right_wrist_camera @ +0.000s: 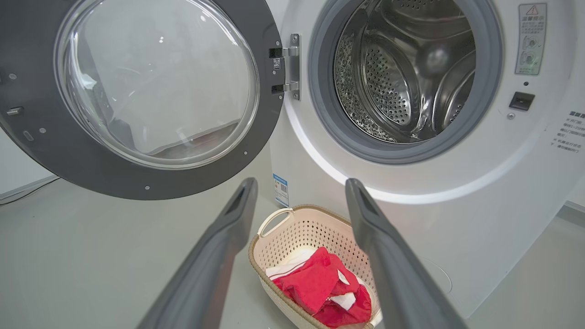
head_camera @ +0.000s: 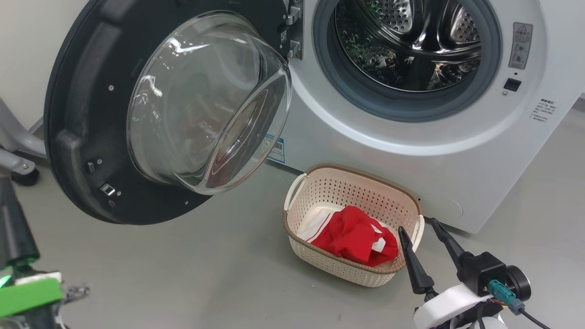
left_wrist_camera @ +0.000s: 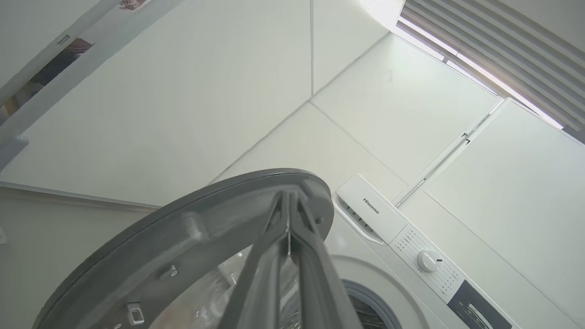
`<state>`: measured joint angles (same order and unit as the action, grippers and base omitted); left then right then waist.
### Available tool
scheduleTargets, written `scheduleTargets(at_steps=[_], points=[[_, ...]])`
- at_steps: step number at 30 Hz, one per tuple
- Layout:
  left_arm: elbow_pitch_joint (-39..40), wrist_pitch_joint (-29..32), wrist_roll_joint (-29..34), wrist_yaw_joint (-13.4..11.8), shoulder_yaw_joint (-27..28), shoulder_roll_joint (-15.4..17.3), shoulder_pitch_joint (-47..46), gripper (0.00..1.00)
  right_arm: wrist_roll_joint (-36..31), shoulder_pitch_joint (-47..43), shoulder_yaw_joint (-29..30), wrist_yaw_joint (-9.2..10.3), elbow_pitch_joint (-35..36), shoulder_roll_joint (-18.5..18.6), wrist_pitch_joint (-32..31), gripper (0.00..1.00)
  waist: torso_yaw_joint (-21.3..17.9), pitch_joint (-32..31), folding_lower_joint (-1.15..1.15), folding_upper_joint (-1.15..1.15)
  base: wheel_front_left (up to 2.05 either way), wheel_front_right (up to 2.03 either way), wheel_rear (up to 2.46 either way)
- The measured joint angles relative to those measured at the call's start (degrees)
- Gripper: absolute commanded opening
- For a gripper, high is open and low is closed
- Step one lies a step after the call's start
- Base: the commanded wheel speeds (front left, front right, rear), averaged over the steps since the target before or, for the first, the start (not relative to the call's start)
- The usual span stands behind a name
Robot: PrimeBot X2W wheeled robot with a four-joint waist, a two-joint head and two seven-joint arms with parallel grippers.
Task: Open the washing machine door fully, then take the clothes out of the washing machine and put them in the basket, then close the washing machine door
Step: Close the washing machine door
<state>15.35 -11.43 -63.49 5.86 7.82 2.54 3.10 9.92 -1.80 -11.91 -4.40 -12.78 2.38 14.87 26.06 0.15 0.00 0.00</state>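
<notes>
Head view: we see the large round glossy black washing machine door [head_camera: 87,137], with its bulging clear glass bowl, swung wide across the upper left of the frame. It is hinged to the big white boxy front-loading washing machine [head_camera: 411,155] at the upper right.
Door opening: we judge this step done, as the door stands well clear of the grey rubber seal [head_camera: 397,104].
Drum: the perforated steel drum [head_camera: 411,41] looks bare in the head and right wrist views. We find no red fabric in it, though its lowest front part hides behind the seal.
Clothes: the bright red garments with white stripes [head_camera: 354,235] lie bunched inside the small cream perforated basket with a brown woven rim [head_camera: 352,171]. It sits at lower centre on the grey floor [head_camera: 183,274], just before the machine.
Unloading: we judge it finished, as far as the pictures show.
Right arm: the right gripper [head_camera: 417,225] sits at the lower right with its two long dark fingers spread wide and nothing between them. Its tips are just beside the basket's right handle.
Left arm: in the left wrist view the left gripper [left_wrist_camera: 289,197] has its fingers pressed together on nothing. They point at the door's rim at bottom centre, and we cannot tell whether they touch it.
Remaining: closing the door, the last step, which we judge not yet begun.
</notes>
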Motion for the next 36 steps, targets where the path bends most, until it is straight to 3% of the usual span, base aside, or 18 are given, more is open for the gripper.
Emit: scheduleTargets(at_steps=[5, 13, 17, 21, 28, 36], points=[[2.35, 0.27, -5.7, 0.33, 6.11, 1.08, -5.2, 0.0, -0.37, 0.4, 0.19, 0.0, 0.47, 0.0, 0.0, 1.0, -0.39, 1.13, 0.0, 0.0, 0.0, 0.0, 0.0], [-1.51, 3.41, -14.79, 0.47, 17.53, 10.24, -14.15, 0.0, -1.04, 1.86, 0.22, -0.01, 0.7, 0.14, 0.0, 1.0, -1.58, 3.23, 0.0, 0.0, 0.0, 0.0, 0.0], [-7.05, 6.46, -19.01, -1.44, 20.85, 14.12, -17.08, 0.0, -1.68, 2.67, 0.18, -0.04, 0.74, 0.29, 0.0, 1.0, -2.65, 4.34, 0.0, 0.0, 0.0, 0.0, 0.0], [-12.65, 9.67, -24.55, -3.61, 22.5, 16.17, -20.25, 0.0, -2.09, 3.37, 0.03, -0.11, 0.81, 0.55, 0.0, 1.0, -3.9, 5.49, 0.0, 0.0, 0.0, 0.0, 0.0], [-21.41, 16.27, -26.31, -8.55, 21.78, 20.76, -21.26, 0.0, -2.52, 5.0, -0.22, -0.58, 0.82, 1.16, 0.0, 1.0, -6.48, 7.14, 0.0, 0.0, 0.0, 0.0, 0.0], [-27.15, 22.3, -27.33, -10.69, 18.7, 23.12, -21.26, 0.0, -2.58, 5.94, -0.13, -0.67, 0.8, 1.26, 0.0, 1.0, -9.07, 8.46, 0.0, 0.0, 0.0, 0.0, 0.0]])
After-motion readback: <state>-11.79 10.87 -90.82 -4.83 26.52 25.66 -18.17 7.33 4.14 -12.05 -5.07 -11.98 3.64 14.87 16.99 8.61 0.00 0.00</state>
